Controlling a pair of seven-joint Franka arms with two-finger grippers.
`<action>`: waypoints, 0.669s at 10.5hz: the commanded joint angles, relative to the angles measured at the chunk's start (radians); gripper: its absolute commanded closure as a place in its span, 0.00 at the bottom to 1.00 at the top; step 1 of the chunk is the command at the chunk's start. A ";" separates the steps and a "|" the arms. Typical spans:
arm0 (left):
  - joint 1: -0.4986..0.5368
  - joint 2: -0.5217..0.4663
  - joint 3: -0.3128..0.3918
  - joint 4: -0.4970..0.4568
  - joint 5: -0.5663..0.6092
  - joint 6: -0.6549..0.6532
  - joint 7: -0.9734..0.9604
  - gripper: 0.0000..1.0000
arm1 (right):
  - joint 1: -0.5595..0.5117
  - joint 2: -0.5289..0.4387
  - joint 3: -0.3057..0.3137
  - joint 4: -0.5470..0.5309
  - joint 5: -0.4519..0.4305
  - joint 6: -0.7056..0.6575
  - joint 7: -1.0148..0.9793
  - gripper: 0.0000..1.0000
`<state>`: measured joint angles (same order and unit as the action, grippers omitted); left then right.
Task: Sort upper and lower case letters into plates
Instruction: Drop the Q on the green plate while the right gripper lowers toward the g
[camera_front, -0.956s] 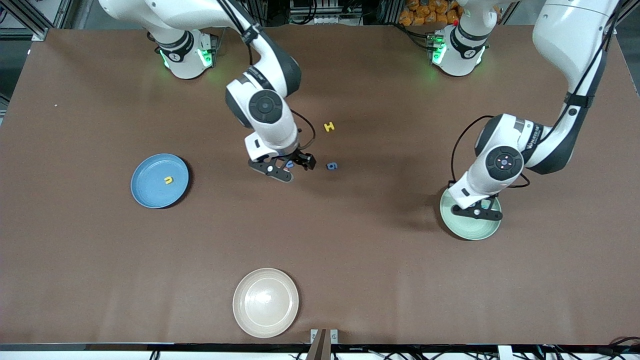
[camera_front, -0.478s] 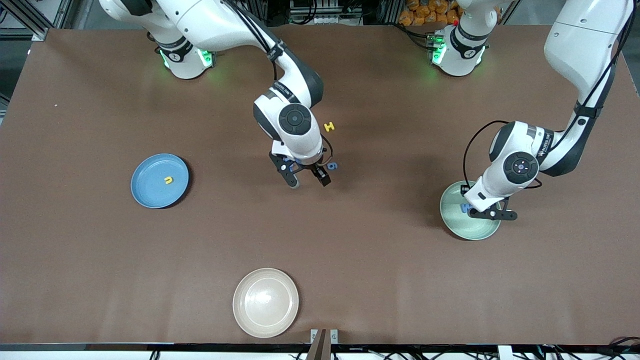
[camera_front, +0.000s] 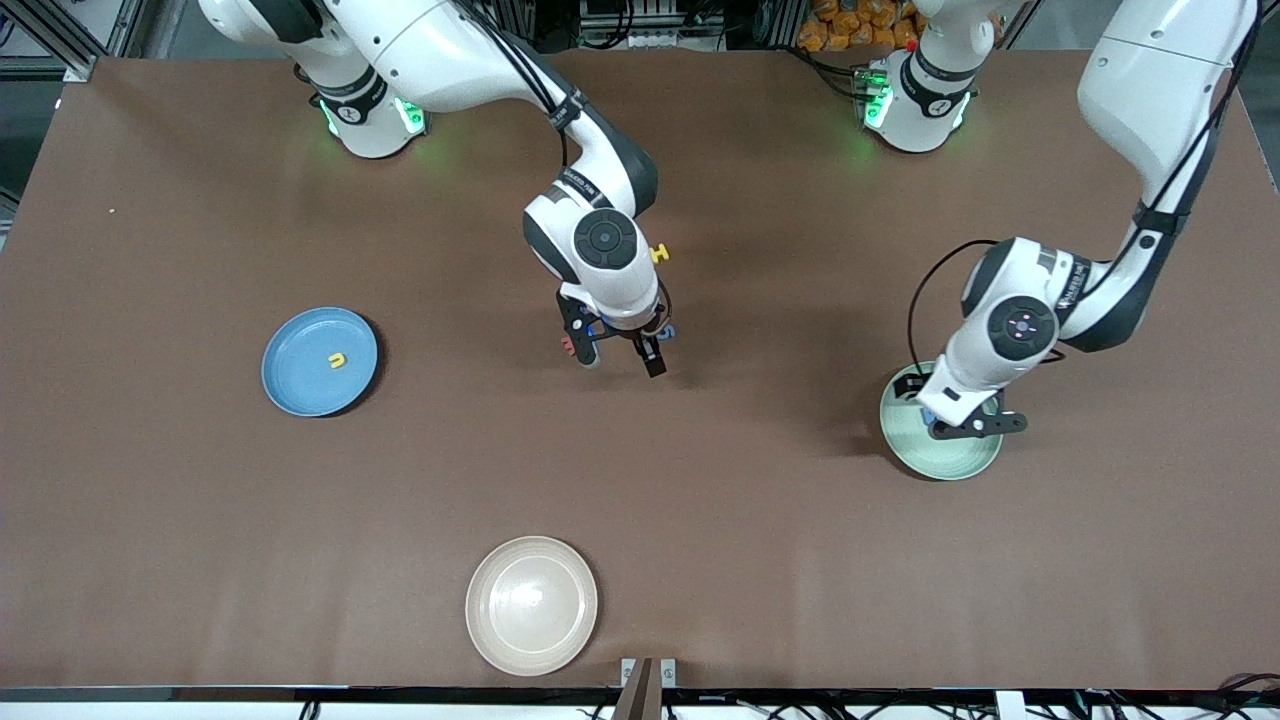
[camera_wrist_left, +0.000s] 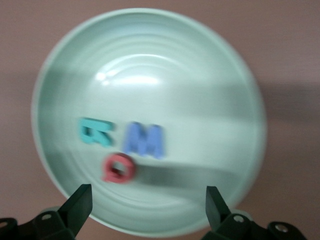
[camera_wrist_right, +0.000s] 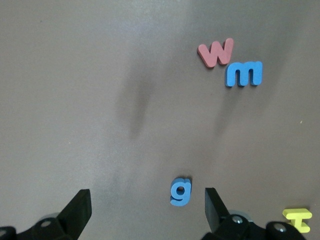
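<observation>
My left gripper (camera_front: 975, 425) hangs open and empty over the pale mint green plate (camera_front: 950, 458). In that plate (camera_wrist_left: 150, 50) lie a blue M (camera_wrist_left: 144, 140), a teal letter (camera_wrist_left: 95, 131) and a red letter (camera_wrist_left: 119, 167). My right gripper (camera_front: 622, 362) is open low over the loose letters mid-table. Between its fingers (camera_wrist_right: 80, 202) lies a blue g (camera_wrist_right: 181, 191), not touched. A red w (camera_wrist_right: 216, 52), a blue m (camera_wrist_right: 244, 74) and a yellow H (camera_wrist_right: 298, 217) lie nearby. The sky blue plate (camera_front: 300, 385) holds a yellow u (camera_front: 338, 360).
A cream-beige round dish (camera_front: 531, 604) sits near the table's front edge, nearest the front camera. The yellow H (camera_front: 657, 253) is partly hidden by the right arm's wrist. Bare brown table lies between the plates.
My left gripper has opened and let the red letter drop into the mint plate. The right gripper has shifted toward the left arm's end and turned over the blue g.
</observation>
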<state>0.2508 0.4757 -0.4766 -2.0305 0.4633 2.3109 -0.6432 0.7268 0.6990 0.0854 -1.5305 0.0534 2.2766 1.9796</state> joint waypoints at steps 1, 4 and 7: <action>-0.025 -0.072 -0.078 -0.027 0.020 -0.062 -0.191 0.00 | 0.083 0.024 -0.044 0.024 -0.023 0.021 0.118 0.00; -0.062 -0.101 -0.123 -0.027 -0.053 -0.091 -0.298 0.00 | 0.109 0.039 -0.049 0.018 -0.092 0.050 0.304 0.00; -0.067 -0.098 -0.166 -0.030 -0.060 -0.091 -0.435 0.00 | 0.103 0.063 -0.047 0.016 -0.089 0.078 0.304 0.00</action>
<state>0.1800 0.4008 -0.6290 -2.0398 0.4264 2.2260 -1.0277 0.8241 0.7360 0.0449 -1.5299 -0.0178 2.3259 2.2474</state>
